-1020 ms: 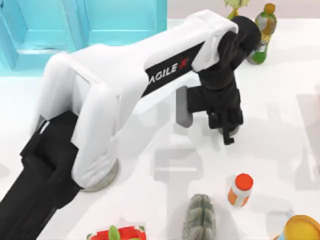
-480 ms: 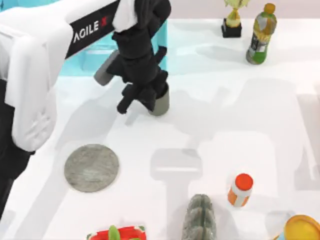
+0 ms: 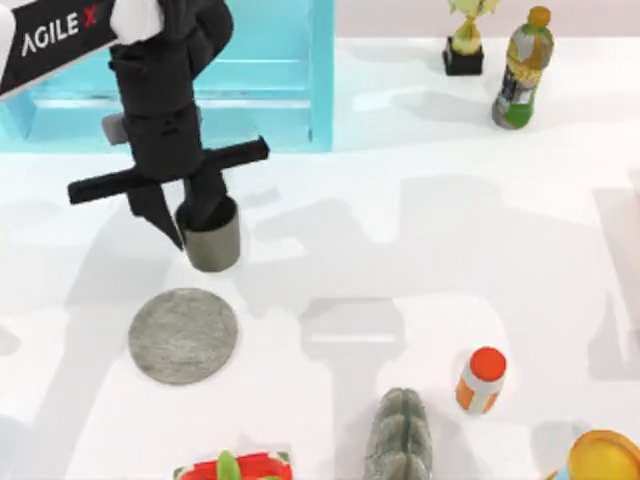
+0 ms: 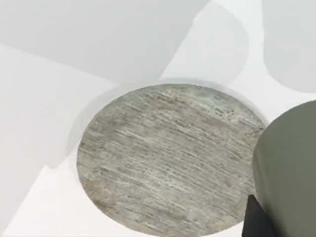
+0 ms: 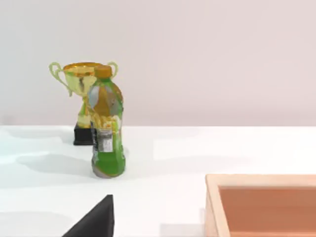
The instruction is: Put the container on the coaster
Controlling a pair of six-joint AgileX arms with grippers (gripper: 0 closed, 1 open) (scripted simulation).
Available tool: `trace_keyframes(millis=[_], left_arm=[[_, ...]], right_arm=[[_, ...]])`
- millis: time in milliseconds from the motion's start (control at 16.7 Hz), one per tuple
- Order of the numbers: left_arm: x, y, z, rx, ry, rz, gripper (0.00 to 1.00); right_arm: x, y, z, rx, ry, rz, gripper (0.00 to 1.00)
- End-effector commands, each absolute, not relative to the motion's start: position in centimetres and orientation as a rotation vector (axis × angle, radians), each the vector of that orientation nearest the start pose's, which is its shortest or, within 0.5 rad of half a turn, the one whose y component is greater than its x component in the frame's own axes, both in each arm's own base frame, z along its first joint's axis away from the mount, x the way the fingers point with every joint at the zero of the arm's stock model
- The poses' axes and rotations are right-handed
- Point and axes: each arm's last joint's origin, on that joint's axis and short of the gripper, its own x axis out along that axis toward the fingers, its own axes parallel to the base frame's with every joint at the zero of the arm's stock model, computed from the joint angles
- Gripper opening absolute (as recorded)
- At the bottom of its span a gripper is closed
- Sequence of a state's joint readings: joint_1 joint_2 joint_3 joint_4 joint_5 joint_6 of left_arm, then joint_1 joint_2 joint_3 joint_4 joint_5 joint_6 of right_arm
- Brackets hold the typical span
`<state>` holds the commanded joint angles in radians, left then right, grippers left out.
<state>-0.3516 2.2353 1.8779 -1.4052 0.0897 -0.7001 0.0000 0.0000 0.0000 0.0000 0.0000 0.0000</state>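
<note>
Left hand [image 3: 185, 215]: positioned over the left half of the bench, pointing down; fingers closed on the container, one finger inside the rim and one outside the wall.
Container [image 3: 212, 238]: dark grey-olive cup, upright, held by the left hand; located just beyond the coaster's far edge in the top view. Whether its base touched the bench could not be determined.
Coaster [image 3: 183, 335]: flat, speckled grey disc lying on the bench, bare on top. In the left wrist view the coaster [image 4: 168, 158] lay beside the container wall [image 4: 289, 173].
Bench [image 3: 400, 260]: white; open surface around the coaster on all sides.
Nearby items: blue box [image 3: 250, 70] behind the left hand; ridged grey object [image 3: 400, 437] and orange-capped bottle [image 3: 481, 380] well to the right of the coaster.
Far edge: green bottle [image 3: 523, 68] and trophy [image 3: 465, 40], standing close together.
Right hand: state could not be determined.
</note>
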Motion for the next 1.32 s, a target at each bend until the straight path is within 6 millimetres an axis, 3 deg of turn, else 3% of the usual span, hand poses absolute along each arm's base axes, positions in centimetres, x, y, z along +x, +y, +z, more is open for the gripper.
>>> trace_keyframes(millis=[420,840,1320], left_arm=[[35.9,-12.5,20.4,0.035,1.816,0.033,0.0],[35.8,-12.5,20.3,0.047,1.817,0.023,0.0],[34.7,-13.0,14.4,0.046,1.811,0.02,0.0]], right_arm=[[10.6,-0.1,16.0,0.0,0.0,0.0,1.0],[10.6,-0.1,16.0,0.0,0.0,0.0,1.0],[10.6,-0.1,16.0,0.0,0.0,0.0,1.0]])
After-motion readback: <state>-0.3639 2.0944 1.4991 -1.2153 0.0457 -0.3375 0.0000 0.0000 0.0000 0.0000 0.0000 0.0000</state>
